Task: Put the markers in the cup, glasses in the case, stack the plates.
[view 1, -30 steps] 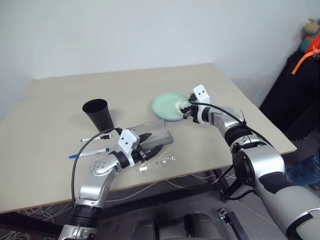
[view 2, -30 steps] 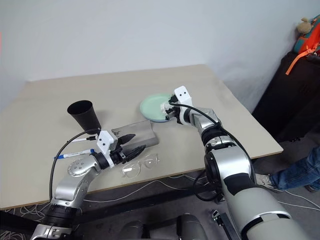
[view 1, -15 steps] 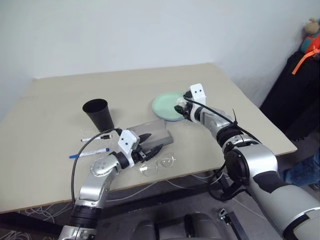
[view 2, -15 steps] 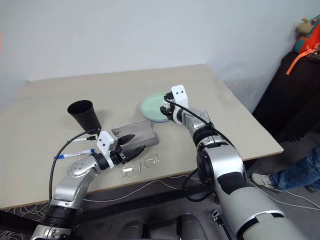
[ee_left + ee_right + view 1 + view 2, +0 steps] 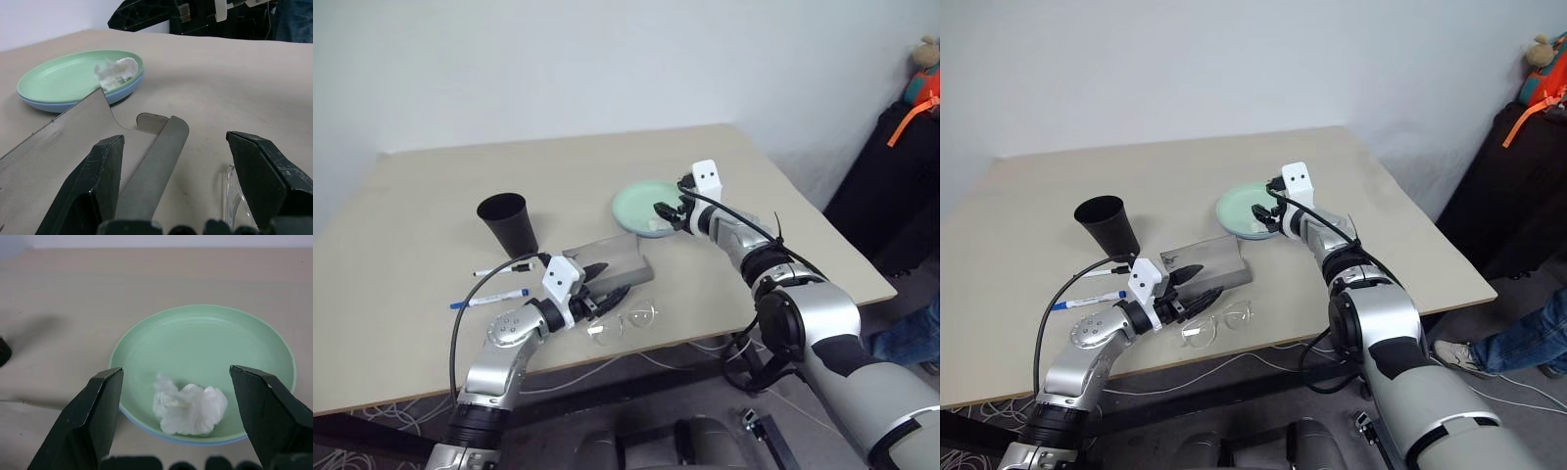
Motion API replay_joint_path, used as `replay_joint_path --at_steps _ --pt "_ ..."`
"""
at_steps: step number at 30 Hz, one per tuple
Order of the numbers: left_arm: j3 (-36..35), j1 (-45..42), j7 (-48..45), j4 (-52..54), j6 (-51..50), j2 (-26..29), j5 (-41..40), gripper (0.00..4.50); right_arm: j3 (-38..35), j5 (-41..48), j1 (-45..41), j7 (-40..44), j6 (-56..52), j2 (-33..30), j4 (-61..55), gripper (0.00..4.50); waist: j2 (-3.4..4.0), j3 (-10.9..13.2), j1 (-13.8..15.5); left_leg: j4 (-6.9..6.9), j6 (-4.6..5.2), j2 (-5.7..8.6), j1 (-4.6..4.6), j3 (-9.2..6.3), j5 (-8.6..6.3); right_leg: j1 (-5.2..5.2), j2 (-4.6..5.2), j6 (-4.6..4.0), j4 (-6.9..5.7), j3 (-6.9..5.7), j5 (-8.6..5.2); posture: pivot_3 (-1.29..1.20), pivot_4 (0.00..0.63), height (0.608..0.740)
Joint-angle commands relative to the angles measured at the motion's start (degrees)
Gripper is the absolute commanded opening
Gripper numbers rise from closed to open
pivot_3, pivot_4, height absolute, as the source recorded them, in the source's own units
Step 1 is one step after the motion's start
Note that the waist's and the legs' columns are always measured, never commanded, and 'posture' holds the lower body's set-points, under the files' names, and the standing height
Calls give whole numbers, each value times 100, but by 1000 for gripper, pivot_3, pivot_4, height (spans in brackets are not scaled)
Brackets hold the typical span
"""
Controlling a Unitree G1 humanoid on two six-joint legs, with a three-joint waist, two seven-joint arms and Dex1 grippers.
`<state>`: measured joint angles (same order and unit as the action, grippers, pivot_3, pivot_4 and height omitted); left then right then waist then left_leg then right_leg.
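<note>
Worktop [image 5: 431, 206]: pale beige, carrying everything. Taking the grey case [image 5: 612, 257] as landmark, lying roughly mid-worktop, lid open.

Plates [image 5: 641, 208]: sitting just beyond the case, toward the far right. Mint green one already resting on the light blue one, whose rim is peeking out underneath in the wrist views. Stacking looks done. A crumpled white tissue [image 5: 190, 409] is lying in the green plate.

Cup [image 5: 507, 223]: standing upright, beyond and left of the case, empty as far as I can tell.

Markers [image 5: 499, 284]: two, lying flat left of the case, near the cup's foot, long axes running roughly left-right. Neither in the cup yet.

Glasses [image 5: 622, 323]: lying on the near side of the case, just beside it, lenses side by side along the worktop's front edge.

Left claw [image 5: 607, 284]: hovering with jaws apart, holding nothing, pointing at the case's near end; glasses sitting just to its right, very close.

Right claw [image 5: 668, 215]: jaws apart over the plates' near rim, gripping nothing.

Judgement: glasses are lying nearest the left claw, so that arm is better placed.
</note>
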<state>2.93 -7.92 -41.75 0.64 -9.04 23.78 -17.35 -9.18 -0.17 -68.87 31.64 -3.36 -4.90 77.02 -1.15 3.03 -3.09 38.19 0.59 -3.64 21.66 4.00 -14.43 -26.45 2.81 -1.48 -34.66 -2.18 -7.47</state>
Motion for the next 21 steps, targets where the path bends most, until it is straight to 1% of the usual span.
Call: replay_joint_path --at_steps 1,4,6,9,13,16,20,21 --pt "-166 -222 -290 150 -51 269 -106 3538 340 -168 136 923 403 -233 -378 3750 0 0 -2 0 0 0 0 0 0 0 0 0 0 0 0 0 0 740" --pt "-152 -390 -683 86 -240 592 -193 3538 784 -392 508 1756 866 -449 -656 3750 0 0 2 0 0 0 -1 -2 0 0 -1 0 -1 -1 -1 0 0 740" --pt "-84 -638 -1039 -38 -439 863 -217 3538 927 -282 863 2549 1043 -621 -1033 3750 0 0 6 0 0 0 -3 0 0 0 -1 0 -1 0 -1 0 0 740" --pt "92 -923 -1563 -163 -720 1182 -230 3538 958 39 1318 3411 918 -792 -1678 3750 1 1 4 1 0 1 -2 -1 0 1 -1 1 -1 -1 -1 0 0 740" --pt "557 -1359 -2534 -385 -1036 1612 -123 3538 1092 494 2141 4529 496 -1054 -2969 3750 2 1 5 0 0 1 -3 2 0 1 -1 1 -2 1 -1 0 0 740" --pt "801 -1597 -3030 -526 -1165 1778 -83 3538 1206 659 2550 4743 217 -1143 -3720 3750 2 2 3 0 -2 1 -4 2 -1 -1 -1 1 -3 1 -2 0 0 740" --pt "1173 -2044 -3597 -888 -1304 1834 80 3538 1265 887 2924 4684 -114 -1145 -4433 3750 4 4 12 2 -6 0 -7 0 -3 -1 -1 0 -8 -2 -2 0 0 740" --pt "1283 -2175 -3738 -1000 -1334 1824 144 3538 1277 914 3005 4619 -155 -1131 -4559 3750 4 4 12 3 -20 0 -6 1 -11 -2 -1 0 -9 -2 -2 0 0 740"
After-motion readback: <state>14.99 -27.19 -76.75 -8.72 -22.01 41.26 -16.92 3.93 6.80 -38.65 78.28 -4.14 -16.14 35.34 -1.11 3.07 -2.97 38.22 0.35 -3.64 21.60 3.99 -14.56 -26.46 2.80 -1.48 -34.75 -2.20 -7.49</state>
